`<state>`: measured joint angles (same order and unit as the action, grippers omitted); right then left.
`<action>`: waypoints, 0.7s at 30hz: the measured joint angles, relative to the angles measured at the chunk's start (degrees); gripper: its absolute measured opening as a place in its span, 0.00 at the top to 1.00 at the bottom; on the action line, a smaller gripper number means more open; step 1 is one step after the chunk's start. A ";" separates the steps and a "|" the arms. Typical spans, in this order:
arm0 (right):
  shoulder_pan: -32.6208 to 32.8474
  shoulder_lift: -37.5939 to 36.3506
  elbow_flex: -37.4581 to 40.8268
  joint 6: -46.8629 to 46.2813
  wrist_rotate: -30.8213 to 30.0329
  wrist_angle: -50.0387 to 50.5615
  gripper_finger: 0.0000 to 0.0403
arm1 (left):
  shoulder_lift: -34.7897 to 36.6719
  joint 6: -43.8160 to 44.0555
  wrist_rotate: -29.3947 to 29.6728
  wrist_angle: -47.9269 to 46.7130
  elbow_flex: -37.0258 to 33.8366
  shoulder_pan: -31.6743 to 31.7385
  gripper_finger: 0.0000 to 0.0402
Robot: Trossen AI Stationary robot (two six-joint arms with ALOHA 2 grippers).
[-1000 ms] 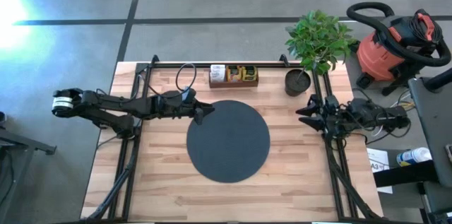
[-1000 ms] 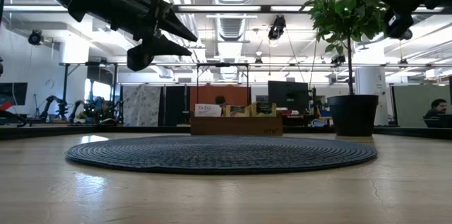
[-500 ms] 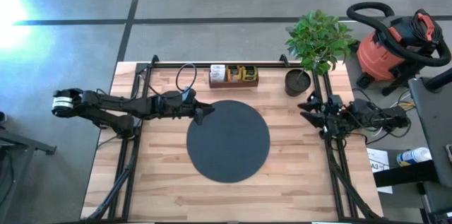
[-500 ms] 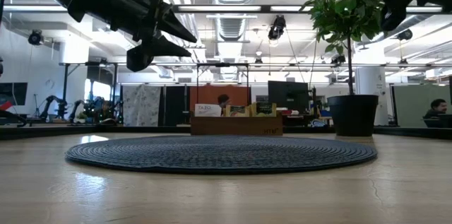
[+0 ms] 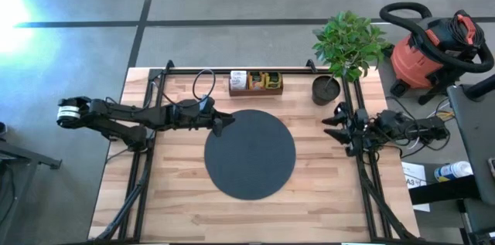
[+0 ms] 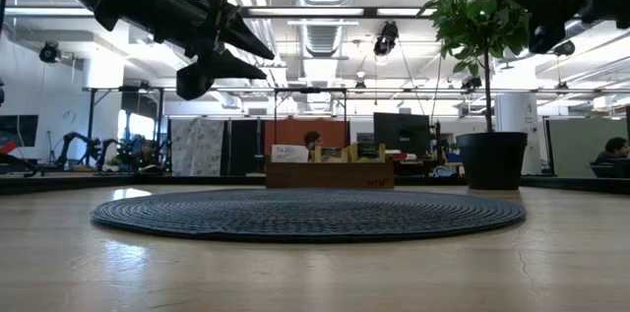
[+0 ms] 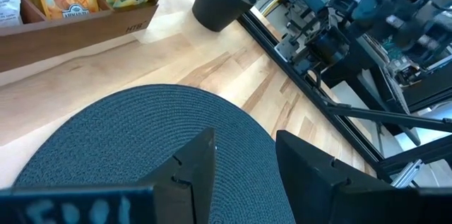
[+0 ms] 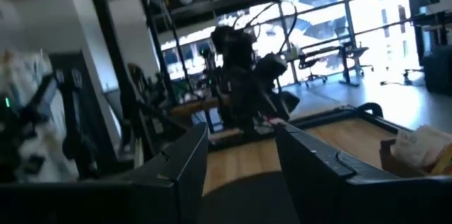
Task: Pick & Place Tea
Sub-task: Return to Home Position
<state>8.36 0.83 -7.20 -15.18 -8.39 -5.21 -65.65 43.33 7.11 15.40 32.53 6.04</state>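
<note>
Tea packets (image 5: 256, 80) sat filed in the wooden tray (image 5: 256, 90), well apart from both empty end effectors.
Left end effector (image 5: 228, 125) hung spread over the black disc's (image 5: 249, 156) rim, tray ahead of it; right end effector (image 5: 331, 124), spread too, hovered near the plant pot (image 5: 326, 90), so a careless swing home could, I judged, clip pot or leaves. Packets stood upright, faces toward the disc, their row running along the tray's length.
</note>
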 joint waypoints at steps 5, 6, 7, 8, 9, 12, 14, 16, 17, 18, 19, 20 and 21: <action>0.02 -0.43 1.40 5.13 5.13 -0.76 0.59 | -0.01 -0.01 0.00 -0.04 0.00 0.00 0.64; 0.00 -0.85 1.67 5.19 6.57 -1.08 0.59 | -0.02 0.00 -0.02 -0.03 0.00 0.00 0.64; -0.13 -0.87 1.89 5.34 8.31 -1.54 0.59 | -0.02 0.00 0.00 -0.03 0.00 0.00 0.64; -0.94 -0.84 2.13 5.39 10.65 -1.55 0.59 | -0.02 0.00 0.00 0.01 0.00 0.00 0.64; -2.15 -0.84 2.62 5.75 12.53 -1.17 0.59 | -0.02 0.00 0.00 -0.08 0.00 0.00 0.64; -5.75 -0.84 4.84 7.71 16.02 -3.22 0.59 | -0.02 -0.01 0.00 -0.04 0.00 0.00 0.64; -7.34 -0.84 6.66 7.76 16.23 -4.80 0.59 | -0.02 0.00 0.00 -0.06 0.00 0.00 0.64; -7.78 -0.76 6.72 7.00 16.02 -3.69 0.59 | -0.02 0.00 0.00 -0.06 0.00 0.00 0.64; -7.80 -0.86 6.70 7.12 16.14 -3.63 0.59 | -0.02 -0.01 -0.02 -0.05 0.00 0.00 0.64; -7.83 -0.86 6.70 8.06 16.12 -3.77 0.59 | -0.02 -0.02 0.00 -0.05 0.00 -0.02 0.64; -7.82 -0.87 6.68 9.38 16.10 -3.95 0.59 | -0.02 0.00 0.00 -0.05 0.00 -0.02 0.64; -7.82 -0.85 6.68 10.66 16.05 -3.71 0.59 | -0.02 -0.02 0.00 -0.05 0.00 -0.01 0.64; -7.82 -0.82 6.68 11.66 16.05 -3.51 0.59 | -0.02 -0.01 0.00 -0.05 0.00 -0.02 0.64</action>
<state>0.54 0.01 -0.51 -3.52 7.65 -8.72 -65.67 43.32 7.11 15.35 32.53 6.02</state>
